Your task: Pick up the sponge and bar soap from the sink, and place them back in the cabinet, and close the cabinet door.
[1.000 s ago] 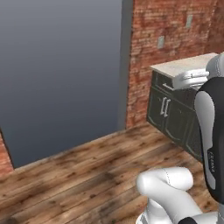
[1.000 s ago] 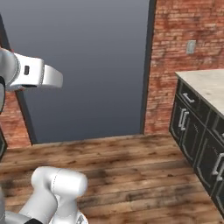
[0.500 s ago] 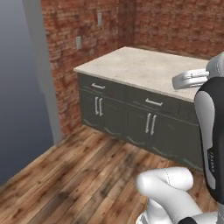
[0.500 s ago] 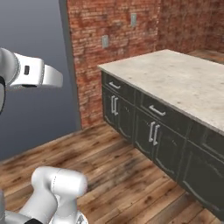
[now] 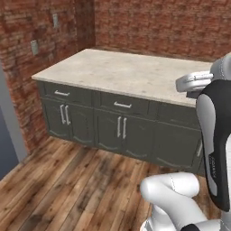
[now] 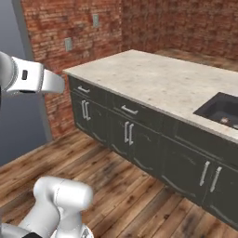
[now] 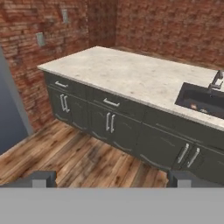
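The sink (image 7: 204, 99) is a dark basin set in the pale stone counter, at the right edge of the hand view, with its grey faucet (image 7: 216, 79) behind it. A small orange-brown spot in the basin looks like the bar soap (image 7: 192, 105). A paler speck sits beside it, too small to tell whether it is the sponge. The right base view has the sink (image 6: 219, 109) at its right edge. My gripper (image 7: 111, 179) is open, its two dark fingertips (image 7: 43, 177) wide apart with nothing between them, well short of the counter. The cabinet and the cabinet door are in view.
A long counter (image 5: 122, 72) with dark drawers and doors below (image 5: 119, 126) runs along the brick walls (image 5: 158, 22). Wooden floor (image 5: 67, 185) lies between me and it. A blue-grey panel (image 6: 18, 107) stands at the left.
The whole picture has swung: the camera turned from the blue-grey panel to the counter, which now sits centred, and the sink has come into view. The gripper stays open.
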